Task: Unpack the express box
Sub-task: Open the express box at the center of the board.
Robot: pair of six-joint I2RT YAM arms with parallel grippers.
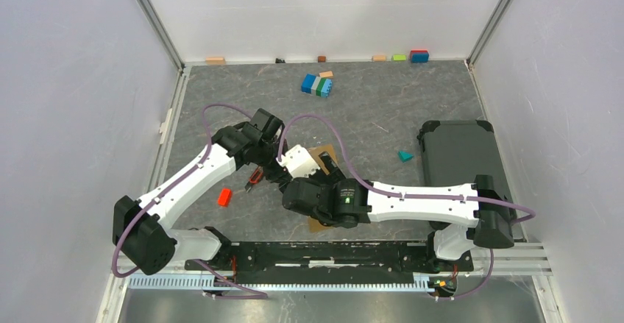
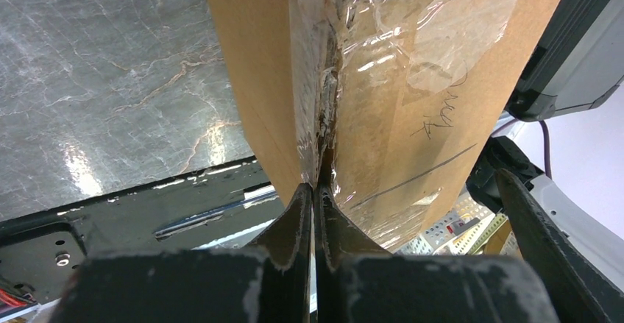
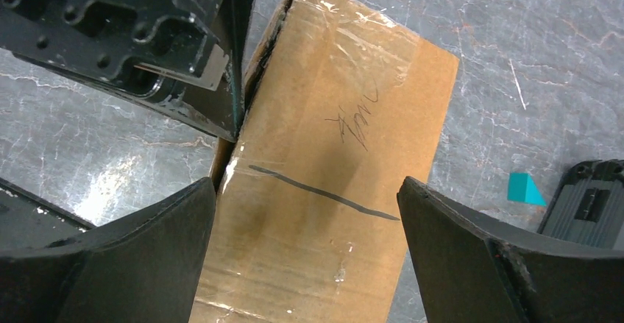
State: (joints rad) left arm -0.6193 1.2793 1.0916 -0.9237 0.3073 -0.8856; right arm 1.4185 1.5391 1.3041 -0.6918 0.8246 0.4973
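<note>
The express box [image 3: 331, 190] is a brown cardboard carton sealed with clear tape, bearing pen scribbles and a black line. In the top view only slivers of the express box [image 1: 324, 152] show beneath the two wrists. My left gripper [image 2: 318, 187] is shut, its tips pressed against the taped seam of the express box [image 2: 383, 87]. From the right wrist view, the left gripper's fingertip [image 3: 234, 121] touches the box's upper left edge. My right gripper [image 3: 305, 201] hangs open over the box, one finger on each side, neither touching the cardboard.
A red block [image 1: 224, 197] and a small red-and-black item [image 1: 254, 176] lie left of the box. To the right sit a teal wedge [image 1: 405, 156] and a black tray [image 1: 460, 154]. A blue-green block cluster [image 1: 318, 84] sits farther back, and several small blocks line the back wall.
</note>
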